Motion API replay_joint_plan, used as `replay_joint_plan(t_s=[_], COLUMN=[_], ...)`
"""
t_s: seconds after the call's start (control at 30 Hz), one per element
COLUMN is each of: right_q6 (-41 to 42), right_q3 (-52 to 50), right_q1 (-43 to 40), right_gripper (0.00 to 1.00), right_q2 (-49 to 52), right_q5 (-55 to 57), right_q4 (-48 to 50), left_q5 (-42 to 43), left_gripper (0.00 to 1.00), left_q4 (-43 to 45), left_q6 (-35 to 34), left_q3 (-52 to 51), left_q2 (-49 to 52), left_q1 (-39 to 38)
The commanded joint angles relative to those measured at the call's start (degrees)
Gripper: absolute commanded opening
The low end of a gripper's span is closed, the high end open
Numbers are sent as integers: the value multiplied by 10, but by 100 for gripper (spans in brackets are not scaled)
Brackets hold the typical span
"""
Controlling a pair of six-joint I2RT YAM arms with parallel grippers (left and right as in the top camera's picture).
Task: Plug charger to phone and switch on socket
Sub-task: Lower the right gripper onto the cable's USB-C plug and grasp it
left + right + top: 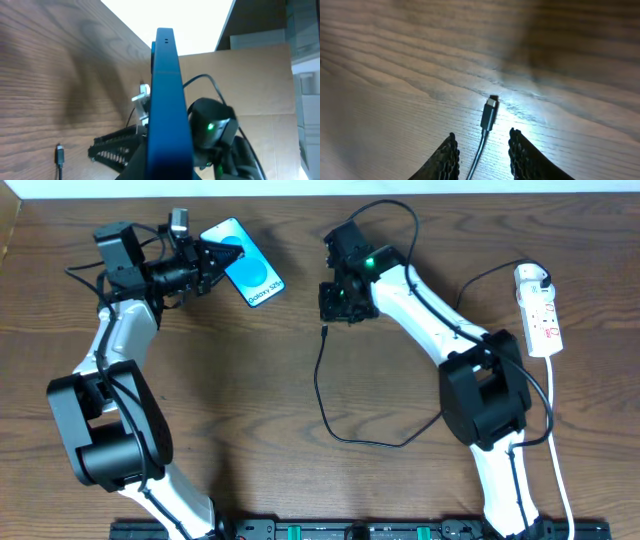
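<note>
The left claw (205,258) is clamped on the phone (245,268) at the far left of the table (300,480), screen up. The phone's long axis runs diagonally, its lower short end aimed mostly toward the near edge. Well to its right the charger (318,385) trails across the wood, and its connector (490,112) lies flat just ahead of the right claw (481,145). The jaws stand partly apart and grip nothing — the cable runs back between them. The connector's long axis lines up with that gap, tip pointing away, so the right arm is much the nearer. The socket (538,310) lies far right, lengthwise along the edge.
</note>
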Motion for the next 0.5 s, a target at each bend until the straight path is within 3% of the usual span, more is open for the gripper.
replay_joint_plan(t_s=[0.0,0.47], right_q6=[9,14], right_q3=[11,10], right_q1=[12,56], right_gripper=[32,32], right_q2=[26,55], right_q5=[-1,70], right_q4=[0,-3], left_q5=[-2,-1], left_gripper=[7,7], left_q4=[3,3], left_q6=[-15,-21], left_q3=[9,9], left_q2=[-11,-11], left_q1=[22,38])
